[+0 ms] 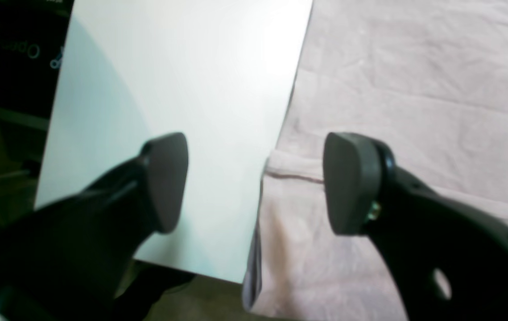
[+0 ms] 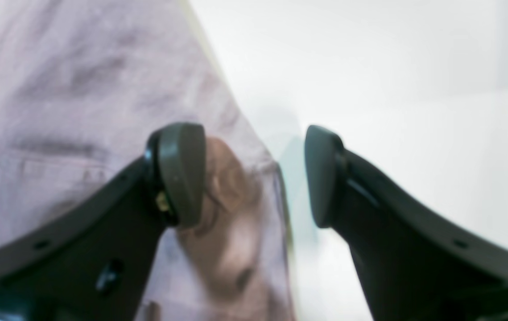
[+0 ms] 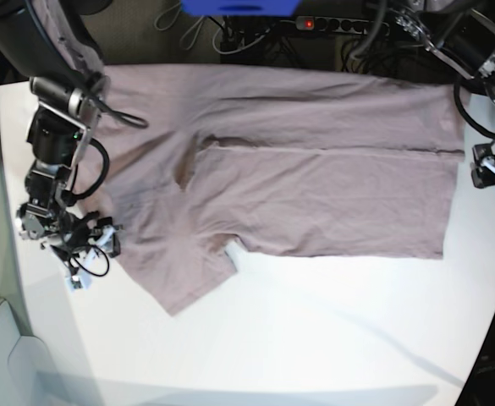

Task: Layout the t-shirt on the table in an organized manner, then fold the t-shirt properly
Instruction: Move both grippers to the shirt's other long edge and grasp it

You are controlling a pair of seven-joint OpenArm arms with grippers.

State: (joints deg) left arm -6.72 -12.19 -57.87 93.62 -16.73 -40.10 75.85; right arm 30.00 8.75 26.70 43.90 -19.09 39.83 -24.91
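Base view: t-shirt (image 3: 315,169) lies spread on the bench (image 3: 315,338), one side already folded over w/ a lengthwise crease; a sleeve sticks out near the right gripper (image 3: 82,245). Fold step looks underway. Both sets of fingers gape wide, holding nothing; left gripper (image 1: 256,183) straddles the hem edge. Next: pinch an edge cleanly. No containers in sight.
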